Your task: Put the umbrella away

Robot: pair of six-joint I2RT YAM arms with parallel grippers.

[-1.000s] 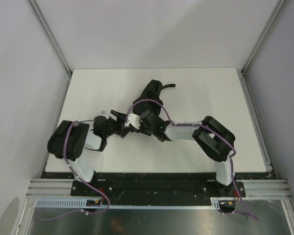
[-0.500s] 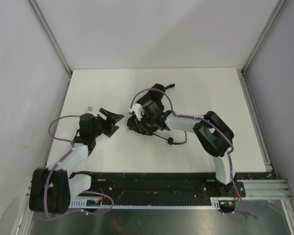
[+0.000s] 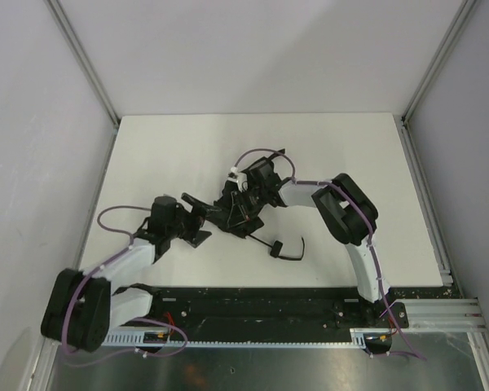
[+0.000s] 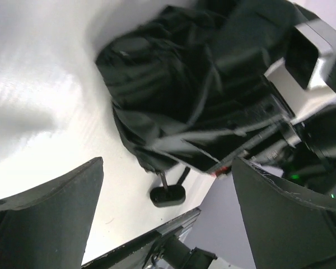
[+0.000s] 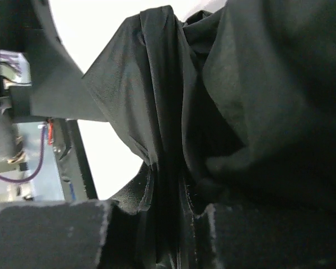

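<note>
The umbrella [image 4: 157,95] lies bunched mid-tabletop [image 3: 147,147], with my right pincer [image 3: 243,202] clamped on its fabric. My left pincer [image 3: 197,218], spread wide, sits just at its 9 o'clock. The cord [image 3: 287,249] trails toward 5 o'clock. I can't tell the long axis.

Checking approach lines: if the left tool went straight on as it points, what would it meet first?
Likely the umbrella, bunched right ahead of the open left tool; depth is unclear.
</note>
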